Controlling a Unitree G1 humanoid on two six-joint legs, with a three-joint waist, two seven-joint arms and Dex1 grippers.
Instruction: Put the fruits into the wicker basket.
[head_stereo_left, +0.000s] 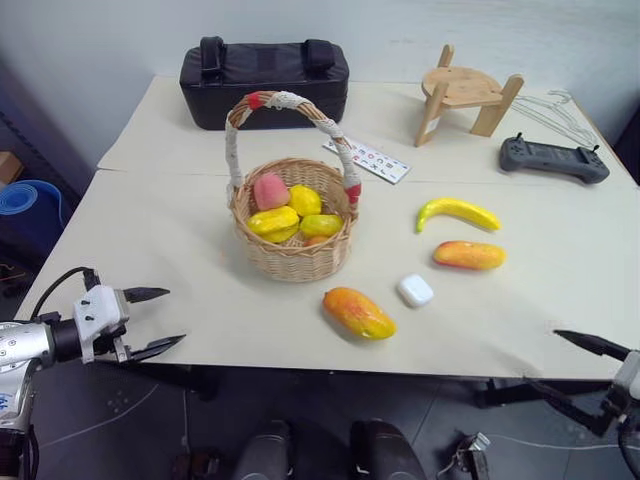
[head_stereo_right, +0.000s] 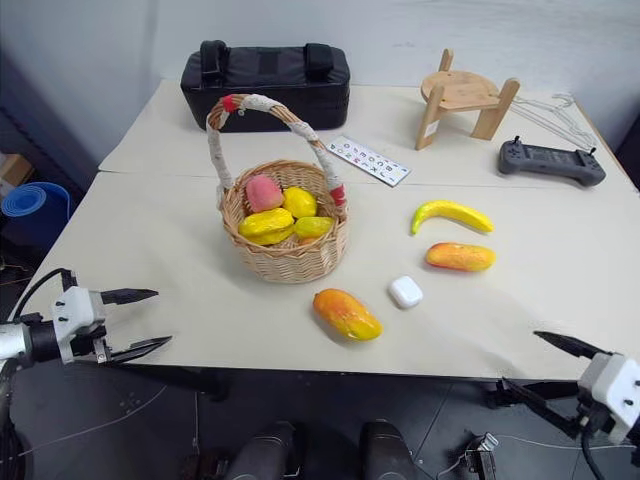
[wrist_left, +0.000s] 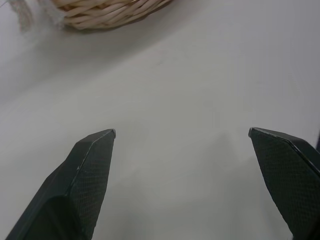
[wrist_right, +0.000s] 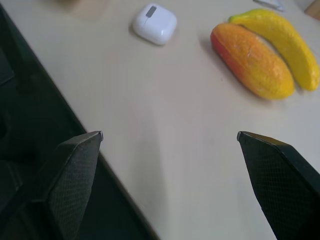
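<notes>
On the beige tabletop (head_stereo_left: 180, 250), in the head views, the round tan woven wicker basket (head_stereo_left: 296, 255) stands left of centre, already holding several yellow pieces and one pink piece. Three fruits lie outside it. The oblong orange-yellow mango with red blush (head_stereo_left: 358, 312) lies nearest the front edge, just beside the basket's right front. The small white rounded case (head_stereo_left: 415, 290) lies between it and the second orange-red mango (head_stereo_left: 469, 255). The curved yellow banana (head_stereo_left: 456, 212) lies near that mango, behind it and apart from it.

My left gripper (head_stereo_left: 150, 322) hangs at the table's front left edge, jaws wide and empty. My right gripper (head_stereo_left: 592, 375) hangs off the front right corner, jaws equally wide and empty.

In the left wrist view, my fingers (wrist_left: 85, 180) frame bare tabletop; the basket's woven base is ahead, well apart.

In the right wrist view, my fingers (wrist_right: 75, 175) straddle the table edge. The second mango and the banana lie side by side ahead.

Handling estimate: the fruits look like rigid, light, glossy toys, so the skin may slip under my pads. I should take a mango across its thick middle, short axis between the jaws. I should take the banana at mid-curve, not at a tapered end. The white case is not to be picked.
</notes>
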